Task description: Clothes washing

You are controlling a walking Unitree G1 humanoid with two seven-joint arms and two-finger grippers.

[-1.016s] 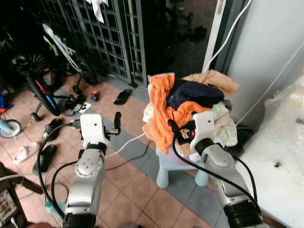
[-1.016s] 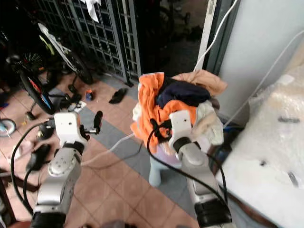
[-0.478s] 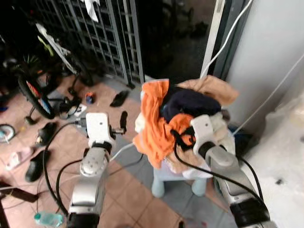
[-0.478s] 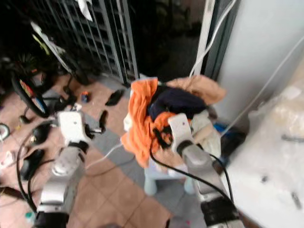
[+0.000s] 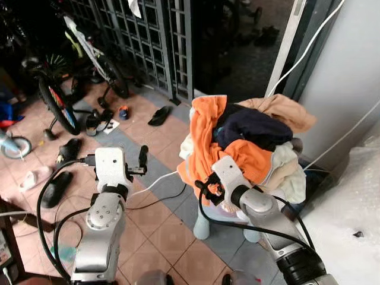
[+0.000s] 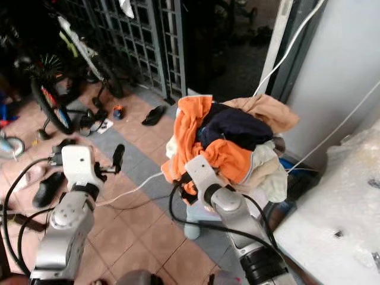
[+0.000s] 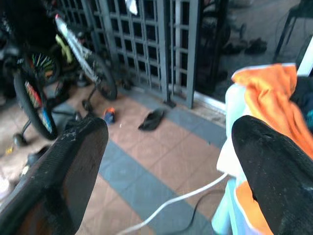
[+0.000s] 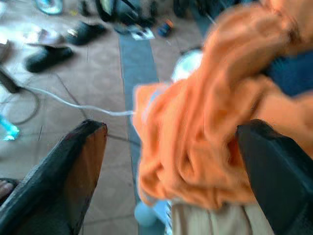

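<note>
Left eye view, clothes pile [image 5: 249, 142] on stool [image 5: 208, 217], bicycle [image 5: 77, 65], sandals [image 5: 56, 187], both claws spread apart, right claw [image 8: 166, 161] facing orange cloth [image 8: 195, 127]

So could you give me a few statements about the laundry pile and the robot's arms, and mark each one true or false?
1. The clothes pile sits on a pale blue stool. True.
2. The top garment is bright green. False: a dark navy piece lies on top, beside an orange garment.
3. The right gripper has its jaws open at the orange garment. True.
4. The left gripper grips a slipper. False: its jaws are open, holding nothing.
5. A bicycle stands by the metal gate. True.
</note>
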